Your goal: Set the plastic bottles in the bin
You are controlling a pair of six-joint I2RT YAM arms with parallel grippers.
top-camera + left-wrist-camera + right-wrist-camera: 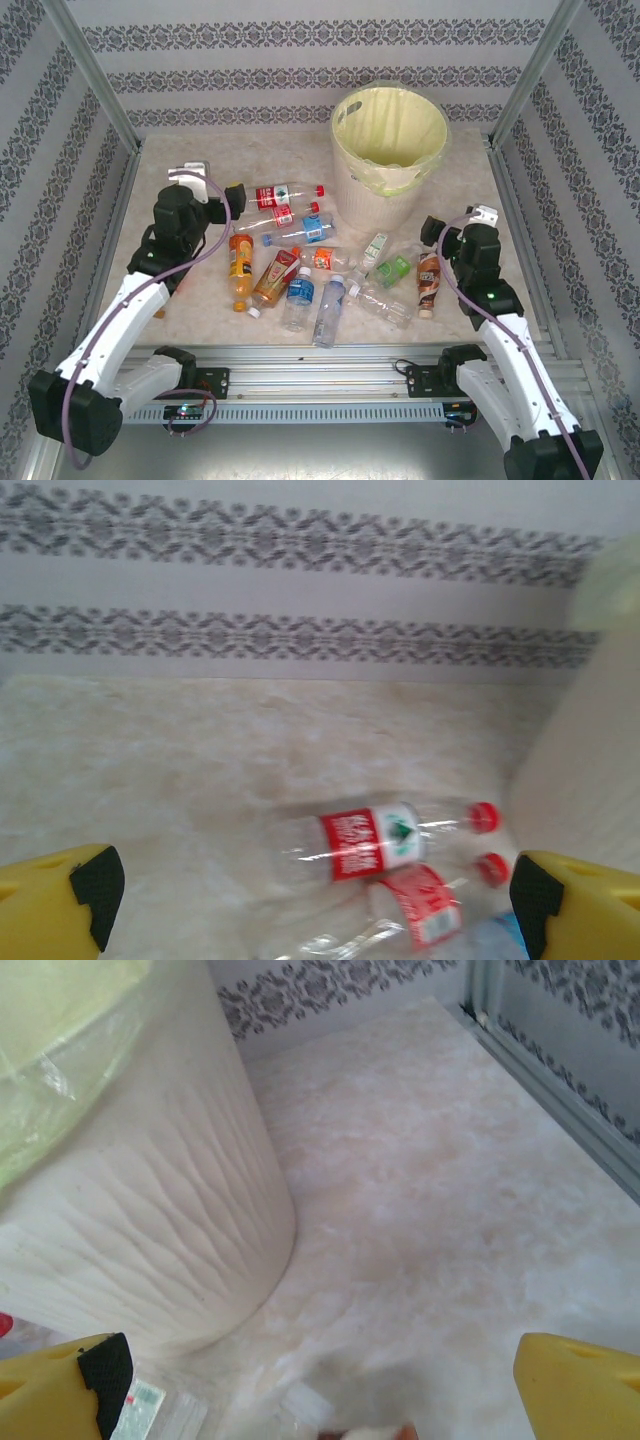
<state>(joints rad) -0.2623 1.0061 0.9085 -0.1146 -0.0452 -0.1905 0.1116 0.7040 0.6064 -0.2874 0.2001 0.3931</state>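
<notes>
Plastic bottles (pixel 300 272) lie crowded on the table (pixel 175 160) just in front of the bin (pixel 385 195), none inside. The left gripper (pixel 235 195) and right gripper (pixel 432 228) flank that pile, jaws wide and empty. Risk: a pinched round bottle slips, or its neighbours roll off.

Bag-lined pale-yellow bin (pixel 350 195) stands upright on the table (pixel 280 160). Plastic bottles (pixel 299 290) lie scattered in front of the bin. Left gripper (pixel 233 196) sits left of the bin; right gripper (pixel 432 230) sits in front of it, rightward.
</notes>
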